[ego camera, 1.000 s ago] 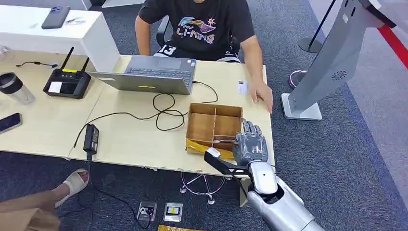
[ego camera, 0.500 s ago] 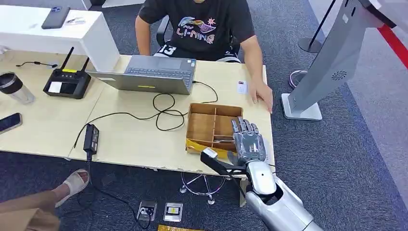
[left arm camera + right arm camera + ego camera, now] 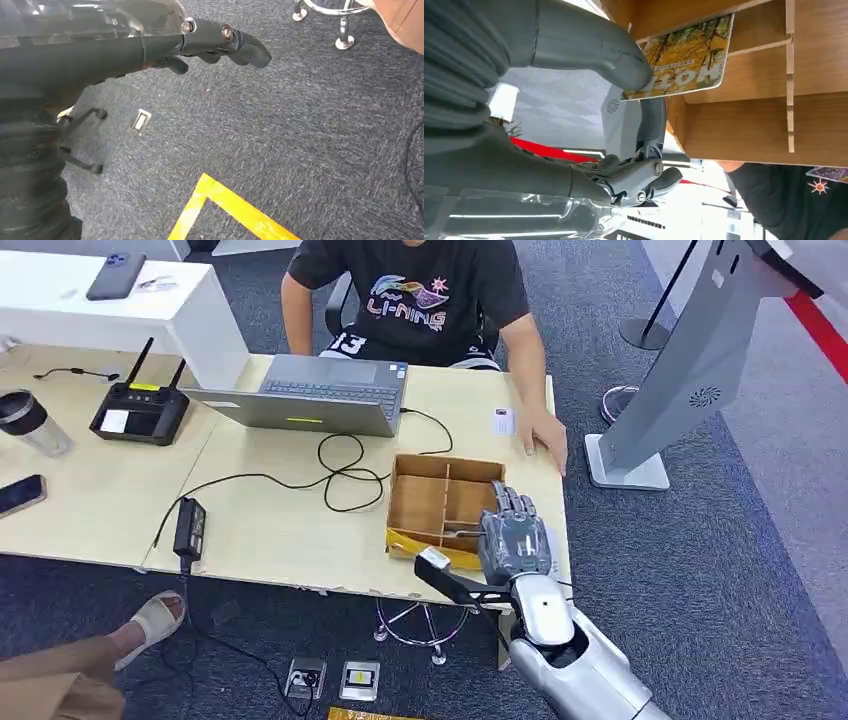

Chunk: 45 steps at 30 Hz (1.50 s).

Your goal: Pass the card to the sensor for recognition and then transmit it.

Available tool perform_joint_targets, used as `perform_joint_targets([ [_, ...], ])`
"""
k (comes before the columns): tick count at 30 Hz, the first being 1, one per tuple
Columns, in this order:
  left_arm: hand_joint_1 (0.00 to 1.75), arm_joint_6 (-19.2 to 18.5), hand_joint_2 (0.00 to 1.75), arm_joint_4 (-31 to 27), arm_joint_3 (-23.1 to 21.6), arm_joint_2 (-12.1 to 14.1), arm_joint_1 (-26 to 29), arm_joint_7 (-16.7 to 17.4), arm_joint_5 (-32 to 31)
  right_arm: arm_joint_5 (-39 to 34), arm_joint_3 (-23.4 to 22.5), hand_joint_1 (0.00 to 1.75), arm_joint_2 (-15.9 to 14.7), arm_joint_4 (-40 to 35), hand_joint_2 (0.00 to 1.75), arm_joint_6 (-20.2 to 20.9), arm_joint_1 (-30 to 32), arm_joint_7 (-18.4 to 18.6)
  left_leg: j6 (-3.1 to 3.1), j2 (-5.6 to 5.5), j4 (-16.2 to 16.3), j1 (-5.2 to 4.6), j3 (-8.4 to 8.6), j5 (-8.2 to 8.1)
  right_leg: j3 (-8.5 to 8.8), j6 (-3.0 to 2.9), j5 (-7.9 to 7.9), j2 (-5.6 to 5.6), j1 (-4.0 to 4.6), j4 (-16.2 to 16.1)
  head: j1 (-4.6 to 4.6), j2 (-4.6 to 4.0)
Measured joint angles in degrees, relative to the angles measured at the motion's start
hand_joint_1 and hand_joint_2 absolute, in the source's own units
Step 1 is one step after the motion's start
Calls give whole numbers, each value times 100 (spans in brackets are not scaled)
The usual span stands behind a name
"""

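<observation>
Fingers (image 3: 644, 125) and thumb of the right hand (image 3: 515, 537) are pinching the card (image 3: 684, 57) right now: in the right wrist view the thick grey thumb presses on the card's printed face, a dark finger sits behind it, and the rest of that hand's fingers curl loosely apart. The card, yellow and green with foliage print, lies at the upper centre of that frame, partly inside a compartment of the wooden box (image 3: 440, 502), its edge against a thin divider. In the head view the right hand sits at lower centre-right, over the box's near right corner, on the light wooden table (image 3: 270, 530).

Over to the left hand (image 3: 220, 45): it's across the top of the left wrist frame, fingers stretched out and slightly curled, holding nothing, hanging over grey carpet with a strip of yellow tape (image 3: 225, 210) at the lower centre.

A person in a black shirt (image 3: 410, 290) sits at the top centre of the head view, one hand (image 3: 548, 437) flat on the table beside a small white card (image 3: 503, 421). The grey sensor stand (image 3: 690, 370) rises at upper right. A laptop (image 3: 310, 395), a black controller (image 3: 140, 410) and a looped cable (image 3: 340, 475) fill the left half of the table.
</observation>
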Motion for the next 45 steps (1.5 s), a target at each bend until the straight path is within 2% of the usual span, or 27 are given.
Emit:
perform_joint_targets([
  [1,0,0,175,0,0,0,0,0,0,0,0,129,0,-2,175,4,0,0,0,0,0,0,0,0,0,0,0,0,0,0,0,0],
  [3,0,0,175,0,0,0,0,0,0,0,0,124,0,-4,175,20,2,0,0,0,0,0,0,0,0,0,0,0,0,0,0,0],
  [7,0,0,175,0,0,0,0,0,4,2,0,131,2,-13,175,52,4,0,0,0,0,0,0,0,0,0,0,0,0,0,0,0],
  [9,0,-2,175,0,0,0,0,0,7,4,0,150,2,-13,175,63,4,-2,0,0,0,0,0,0,1,0,0,0,0,0,0,0],
  [11,0,0,175,0,0,0,0,0,7,9,0,161,4,-13,175,79,4,-11,0,0,0,0,-1,0,1,0,0,0,0,0,0,0],
  [16,0,0,175,0,0,0,0,13,26,15,2,175,39,-13,175,105,4,-33,0,0,0,0,-1,0,0,0,0,0,0,0,0,0],
  [32,0,0,175,0,0,0,16,118,107,4,9,175,160,-9,175,26,-34,-164,0,-1,0,0,-3,0,1,0,0,-3,0,0,0,0],
  [38,0,0,175,0,0,0,17,118,109,2,7,175,190,-9,175,-138,-96,-168,0,-1,0,0,-2,0,1,0,0,-2,0,0,0,0],
  [45,0,0,175,0,0,0,16,96,107,20,-22,175,173,-212,175,-551,-247,-63,0,-1,0,0,-1,0,0,0,0,-1,0,0,2,0],
])
